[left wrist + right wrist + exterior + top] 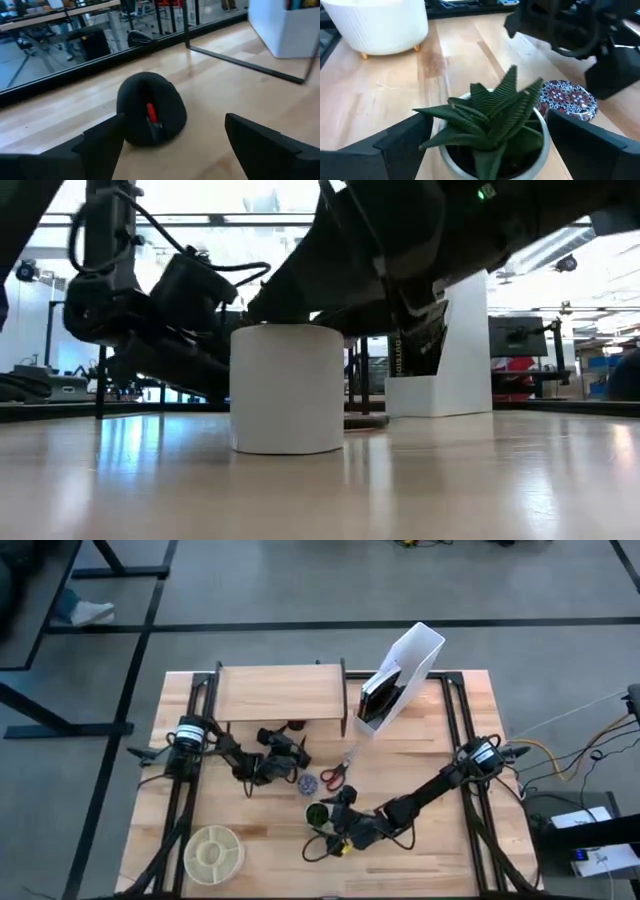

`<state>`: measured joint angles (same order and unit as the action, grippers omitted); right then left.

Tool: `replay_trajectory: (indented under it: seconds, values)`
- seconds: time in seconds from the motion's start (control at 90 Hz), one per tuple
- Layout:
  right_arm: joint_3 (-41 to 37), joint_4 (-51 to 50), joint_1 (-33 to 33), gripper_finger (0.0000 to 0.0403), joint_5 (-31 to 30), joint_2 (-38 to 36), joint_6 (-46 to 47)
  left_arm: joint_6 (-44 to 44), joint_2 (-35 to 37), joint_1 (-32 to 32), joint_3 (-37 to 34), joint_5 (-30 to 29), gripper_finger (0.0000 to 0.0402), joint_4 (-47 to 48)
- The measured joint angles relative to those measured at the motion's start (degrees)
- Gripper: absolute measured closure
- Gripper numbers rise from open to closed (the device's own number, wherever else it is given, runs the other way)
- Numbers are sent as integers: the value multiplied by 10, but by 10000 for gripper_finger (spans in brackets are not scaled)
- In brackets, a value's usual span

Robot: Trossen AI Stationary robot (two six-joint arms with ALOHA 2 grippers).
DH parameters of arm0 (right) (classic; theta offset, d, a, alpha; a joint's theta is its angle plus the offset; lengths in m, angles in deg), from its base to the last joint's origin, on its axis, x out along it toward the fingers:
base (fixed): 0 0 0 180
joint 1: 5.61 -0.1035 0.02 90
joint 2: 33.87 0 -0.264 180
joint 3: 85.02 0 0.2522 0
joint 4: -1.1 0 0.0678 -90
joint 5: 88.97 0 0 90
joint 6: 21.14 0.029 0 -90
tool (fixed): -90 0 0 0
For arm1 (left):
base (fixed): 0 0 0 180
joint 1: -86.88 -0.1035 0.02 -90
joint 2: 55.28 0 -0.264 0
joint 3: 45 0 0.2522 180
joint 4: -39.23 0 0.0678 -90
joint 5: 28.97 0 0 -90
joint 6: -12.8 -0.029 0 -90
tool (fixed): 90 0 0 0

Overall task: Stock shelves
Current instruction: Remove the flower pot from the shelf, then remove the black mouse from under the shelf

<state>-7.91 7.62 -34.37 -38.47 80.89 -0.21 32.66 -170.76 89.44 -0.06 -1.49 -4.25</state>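
Note:
The shelves [280, 690], a light-wood board on thin black legs, stand at the table's far side. In front of them my left gripper [296, 747] is open, facing a round black object with a red piece in it [150, 115] that lies on the table just ahead of its fingers. My right gripper [326, 822] is open near the table's middle front. Its fingers stand on either side of a small white pot with a green spiky plant [492, 130]. The low view shows the pot [287, 388] resting on the table by its base.
A white angled file holder [400, 675] with dark books stands right of the shelves. Red-handled scissors [335, 773] and a patterned round disc [567, 100] lie between the two arms. A white ribbed bowl [213, 852] sits at the near left.

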Motion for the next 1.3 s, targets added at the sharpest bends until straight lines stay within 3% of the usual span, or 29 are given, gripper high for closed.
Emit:
replay_trajectory:
  seconds: [0.233,0.444,0.956,1.3]
  values:
    - [27,-133,0,34,-70,0,26,1,0,-48,1,31,90,-3]
    - [29,-125,0,34,-82,-3,19,1,0,-77,7,62,90,-6]
    - [29,-123,0,34,-81,-3,31,30,0,-116,19,50,90,22]
    - [29,-123,0,34,-81,-3,31,39,1,-133,19,89,90,34]
